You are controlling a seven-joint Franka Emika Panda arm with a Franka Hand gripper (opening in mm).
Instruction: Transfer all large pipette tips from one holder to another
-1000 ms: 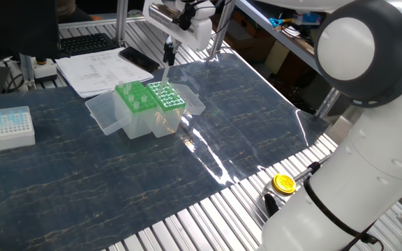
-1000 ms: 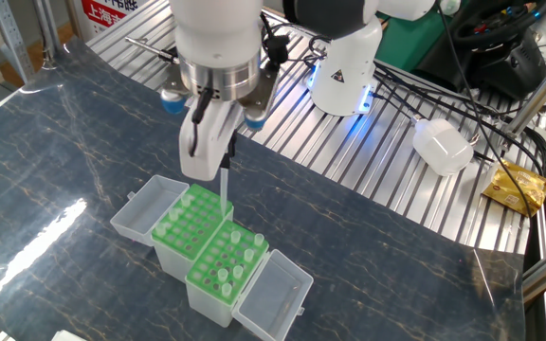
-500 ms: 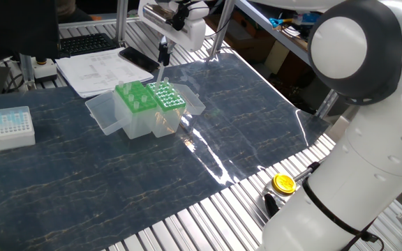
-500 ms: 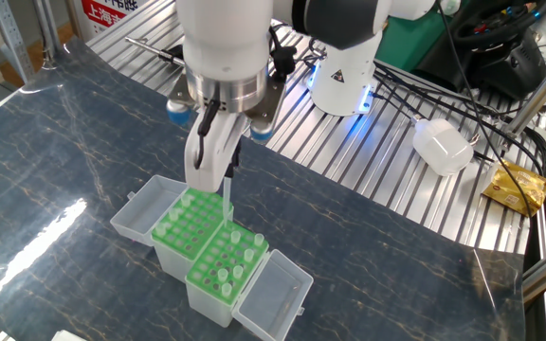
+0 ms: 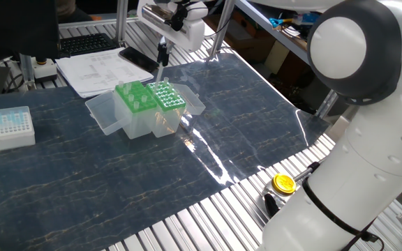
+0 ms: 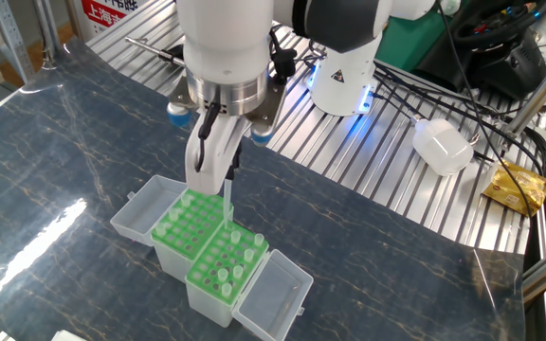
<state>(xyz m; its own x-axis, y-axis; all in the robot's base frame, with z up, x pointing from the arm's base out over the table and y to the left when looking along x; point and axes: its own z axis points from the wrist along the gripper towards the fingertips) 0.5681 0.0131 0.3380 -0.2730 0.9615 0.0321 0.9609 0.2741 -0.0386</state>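
Pinching one large pipette tip [image 6: 227, 195] upright, the hand [image 6: 222, 172] hangs above the green holders [image 6: 209, 244] for straight, clean insertion.

Small white box [image 5: 7, 127], papers [image 5: 102, 72], yellow cap [image 5: 283, 183].

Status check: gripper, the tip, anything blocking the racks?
Gripper shut on one large pipette tip, hanging upright over the green racks. Tip clear of the holes. Nothing in the way.

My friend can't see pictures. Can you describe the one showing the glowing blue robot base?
The end effector holds a clear large pipette tip upright over two green tip holders standing side by side, lids open, on a dark table.
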